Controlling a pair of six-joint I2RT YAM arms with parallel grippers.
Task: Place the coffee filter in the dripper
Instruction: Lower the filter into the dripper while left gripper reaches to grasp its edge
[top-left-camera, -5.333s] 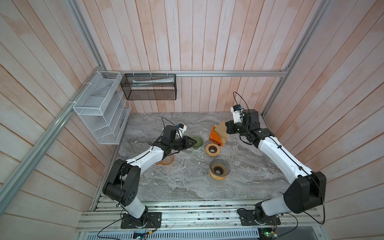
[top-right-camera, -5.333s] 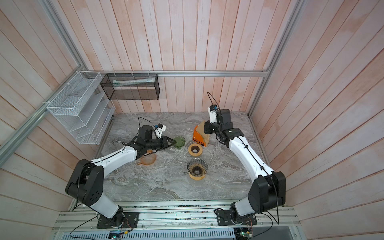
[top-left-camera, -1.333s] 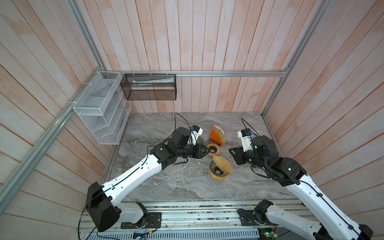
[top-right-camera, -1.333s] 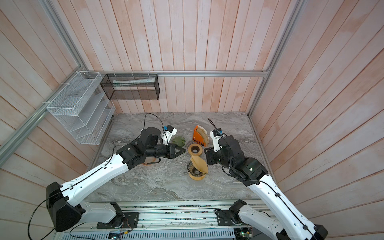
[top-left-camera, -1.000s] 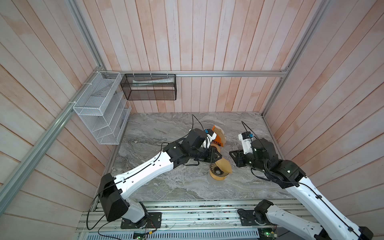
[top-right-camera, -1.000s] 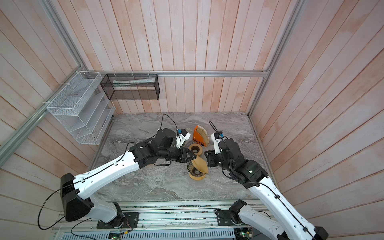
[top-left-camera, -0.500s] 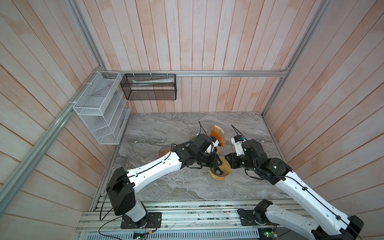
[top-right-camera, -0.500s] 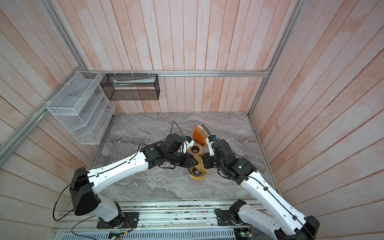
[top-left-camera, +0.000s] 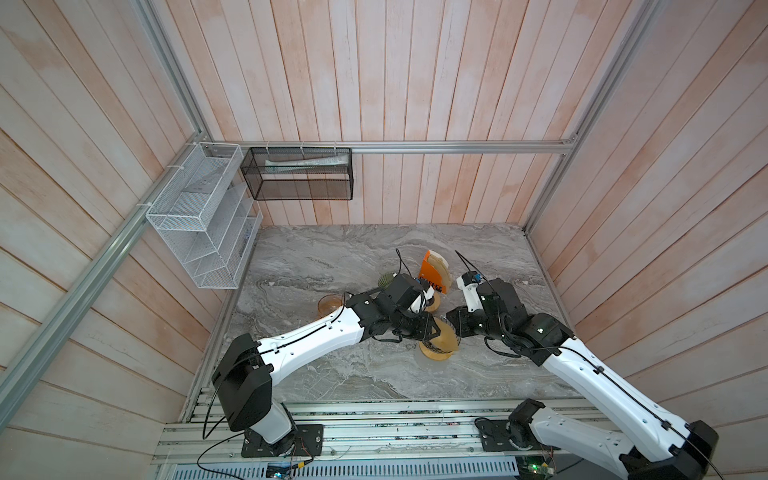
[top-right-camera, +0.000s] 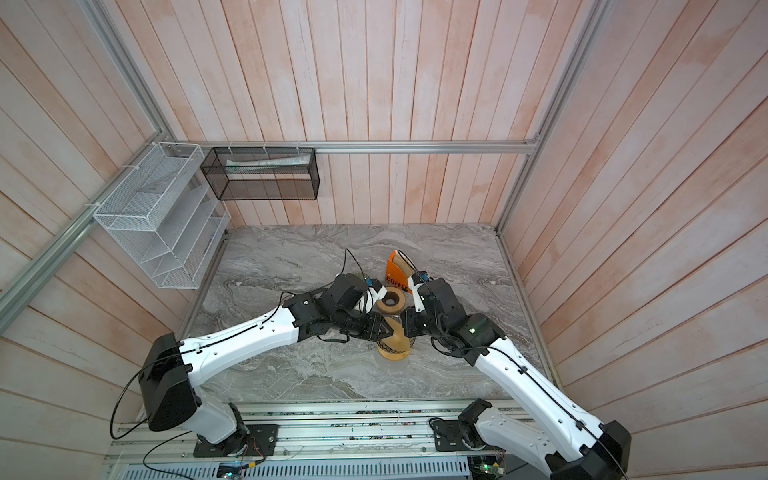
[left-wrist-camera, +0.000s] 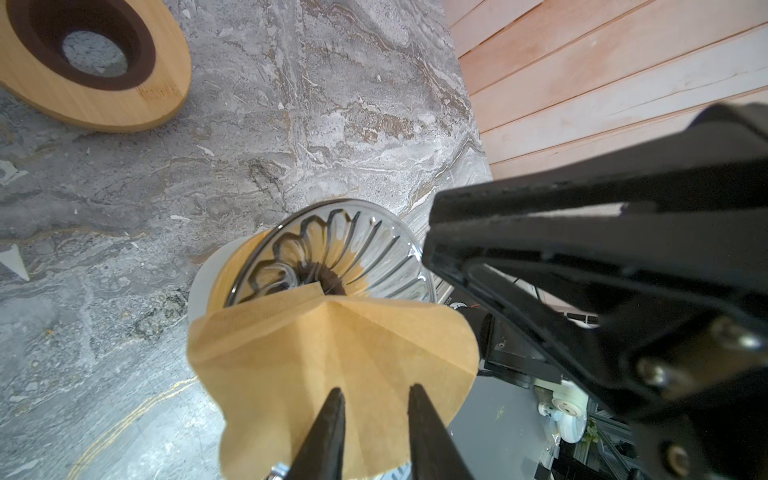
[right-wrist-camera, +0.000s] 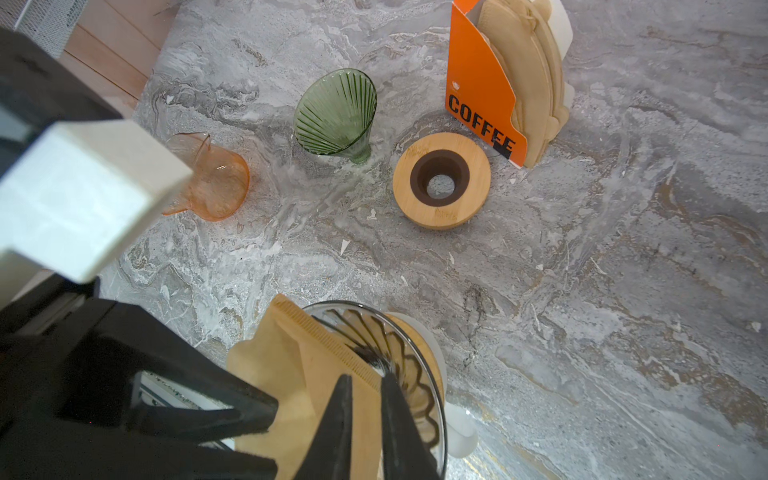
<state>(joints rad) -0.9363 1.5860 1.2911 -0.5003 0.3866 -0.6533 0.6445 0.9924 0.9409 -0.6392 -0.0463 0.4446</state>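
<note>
Nearest, the glass dripper (left-wrist-camera: 365, 232) is seen standing on the grey counter (right-wrist-camera: 623, 249). The brown paper filter (left-wrist-camera: 332, 353) is set partly in it. Its point reaches down to the middle, while its wide part sticks out over the rim. The left pincer (left-wrist-camera: 376, 399) is held at the filter's wide part with its jaws a little apart, and no paper is squeezed between them. The right pincer (right-wrist-camera: 368, 386) is placed astride the filter's ridged edge at the rim, with its jaws close together. Whether the paper is pinched there cannot be told. In both top views most of the dripper is hidden by the two pincers.

Farther back a wooden ring (right-wrist-camera: 469, 199) is seen. Just behind it stands an orange box (right-wrist-camera: 473, 83) marked "COFFEE", filled with more filters (right-wrist-camera: 528, 75). A green glass cone (right-wrist-camera: 332, 116) stands upright, with an orange glass cup (right-wrist-camera: 216, 183) near it. On the wall a white wire basket (top-left-camera: 195, 216) and a black wire basket (top-left-camera: 299, 174) are hung.

About five seconds before, the dripper was bare and the right pincer was at the box. A second before, the left pincer was back by the ring.
</note>
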